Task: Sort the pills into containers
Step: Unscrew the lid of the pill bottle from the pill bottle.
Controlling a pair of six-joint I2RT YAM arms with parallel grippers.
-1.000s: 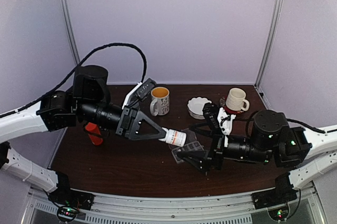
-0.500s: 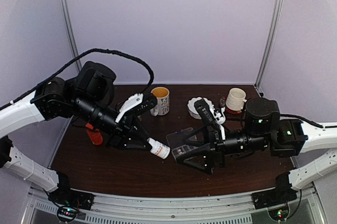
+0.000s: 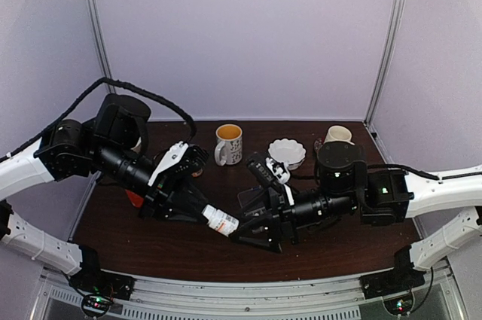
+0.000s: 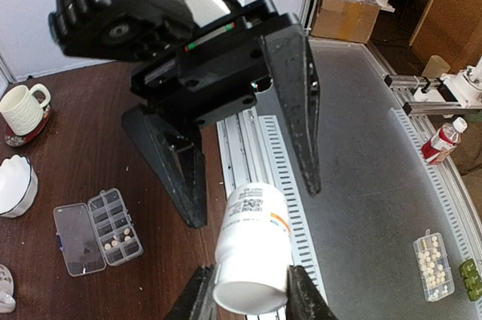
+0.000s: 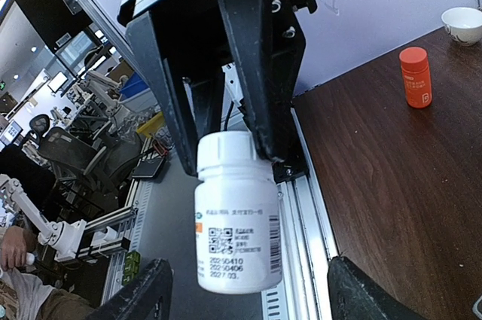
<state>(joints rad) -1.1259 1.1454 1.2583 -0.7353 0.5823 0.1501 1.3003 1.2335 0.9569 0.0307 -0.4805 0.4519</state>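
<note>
Bottle held between the arms in mid-air: it likely has to be opened before any sorting.
From above, the left tool [image 3: 197, 211] clamps a white bottle [image 3: 221, 220] over the table [image 3: 143, 245], with the right tool [image 3: 252, 239] at its free end. Left wrist: the pill box [image 4: 79, 237] lies open on the table, a few pills [image 4: 117, 243] in one compartment. Right wrist: the right tool's jaws stand wide either side of the bottle, touching nothing. Next, I judge, they must close squarely on it.

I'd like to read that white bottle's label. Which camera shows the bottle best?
The right wrist view: the white bottle sits centred, printed label facing the camera. The left wrist view shows it foreshortened; the top view, tiny.
</note>
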